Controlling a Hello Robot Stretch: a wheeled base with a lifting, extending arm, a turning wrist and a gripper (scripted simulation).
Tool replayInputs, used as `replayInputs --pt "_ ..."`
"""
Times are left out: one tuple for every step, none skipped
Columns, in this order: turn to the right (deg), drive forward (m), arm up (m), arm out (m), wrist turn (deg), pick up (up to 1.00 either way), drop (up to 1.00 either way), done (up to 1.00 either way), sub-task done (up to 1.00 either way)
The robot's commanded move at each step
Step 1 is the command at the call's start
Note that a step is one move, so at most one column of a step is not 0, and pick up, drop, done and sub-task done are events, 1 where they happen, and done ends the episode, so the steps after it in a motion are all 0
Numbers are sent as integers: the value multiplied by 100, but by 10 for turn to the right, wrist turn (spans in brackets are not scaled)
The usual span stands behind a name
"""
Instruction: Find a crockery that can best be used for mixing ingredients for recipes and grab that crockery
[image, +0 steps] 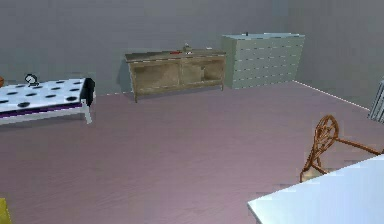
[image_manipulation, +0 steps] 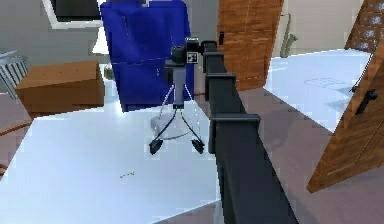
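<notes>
The pink floor (image: 200, 140) takes up most of the forward view. In the arm side view a white desk (image_manipulation: 90, 160) spreads from 9 to 6 o'clock, with a blue armchair (image_manipulation: 145, 50) behind it at 11 o'clock. Ahead, a spotted bed (image: 45, 97) lies at 9 o'clock. A wooden sideboard (image: 178, 72) stands at 12 o'clock, with a pale dresser (image: 263, 58) just beside it at 1 o'clock. A wicker chair (image: 325, 145) sits at 4 o'clock.

The arm (image_manipulation: 235, 130) rises from 6 o'clock over the desk. The claw (image_manipulation: 177, 146) hangs near the centre with a clear glass bowl between its fingers; how wide it stands cannot be told. A small thing (image: 185, 48) on the sideboard's top is too small to name.

The step in hand looks like grabbing the glass bowl. A bowl is the likely crockery, and it is at the claw. The robot would do well to stay at the desk and secure the glass bowl at its claw.
</notes>
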Motion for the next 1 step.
replayInputs --pt "0 0 0 0 450 0 0 0 0"
